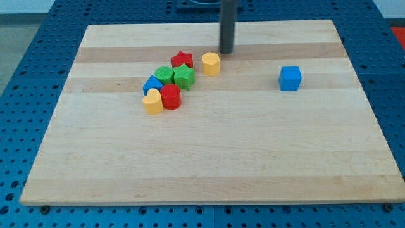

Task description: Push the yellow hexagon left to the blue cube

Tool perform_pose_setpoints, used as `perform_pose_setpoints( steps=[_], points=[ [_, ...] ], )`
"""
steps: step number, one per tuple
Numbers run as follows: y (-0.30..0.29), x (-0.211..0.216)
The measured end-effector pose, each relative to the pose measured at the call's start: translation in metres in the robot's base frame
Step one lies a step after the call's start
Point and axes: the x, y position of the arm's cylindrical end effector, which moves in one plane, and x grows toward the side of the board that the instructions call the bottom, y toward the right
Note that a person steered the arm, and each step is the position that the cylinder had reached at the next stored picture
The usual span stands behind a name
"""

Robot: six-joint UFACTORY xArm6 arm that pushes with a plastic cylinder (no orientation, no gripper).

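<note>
The yellow hexagon stands on the wooden board, at the right end of a cluster of blocks left of centre. The blue cube stands alone toward the view's right, well apart from the hexagon. My tip is just above and to the right of the yellow hexagon, close to it with a small gap showing. The rod rises to the view's top.
Left of the hexagon the cluster holds a red star, a green star, a green cylinder, a second blue block, a red cylinder and a yellow block. A blue perforated table surrounds the board.
</note>
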Motion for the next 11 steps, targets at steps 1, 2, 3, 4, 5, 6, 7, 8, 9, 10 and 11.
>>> perform_pose_setpoints(
  steps=[1,2,3,4,5,6,7,8,9,10,11],
  points=[
    [-0.034,0.008],
    [-0.04,0.032],
    [-0.04,0.049],
    [-0.033,0.056],
    [-0.001,0.056],
    [0.022,0.055],
    [0.021,0.047],
    [0.023,0.042],
    [0.04,0.042],
    [0.046,0.056],
    [0.055,0.075]
  ],
)
